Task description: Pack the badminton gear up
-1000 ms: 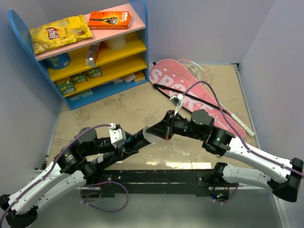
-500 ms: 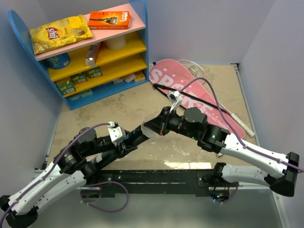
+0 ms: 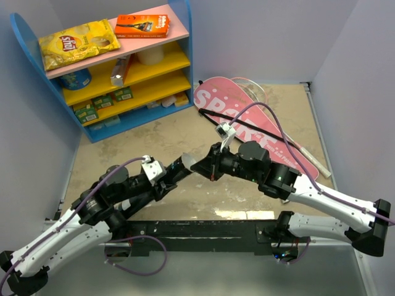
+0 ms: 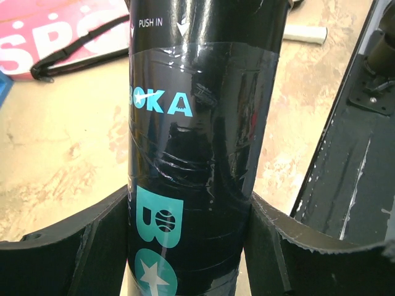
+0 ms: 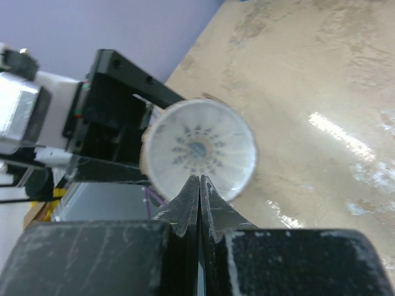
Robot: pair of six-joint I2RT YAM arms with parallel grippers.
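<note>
Left wrist | black tube (image 4: 191, 154) fills frame | both ends cut off

Blk tube (image 4: 199, 185) w/ teal lettering, pink cover (image 3: 213, 98) w/ white letters

Closed right hand (image 5: 199, 180) facing white shuttlecock (image 5: 197, 148)

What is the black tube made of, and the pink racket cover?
The black tube looks like glossy card or plastic, wrapped in shiny, wrinkled clear tape. The pink racket cover looks like soft fabric or vinyl with black edging; I can't tell which.
</note>
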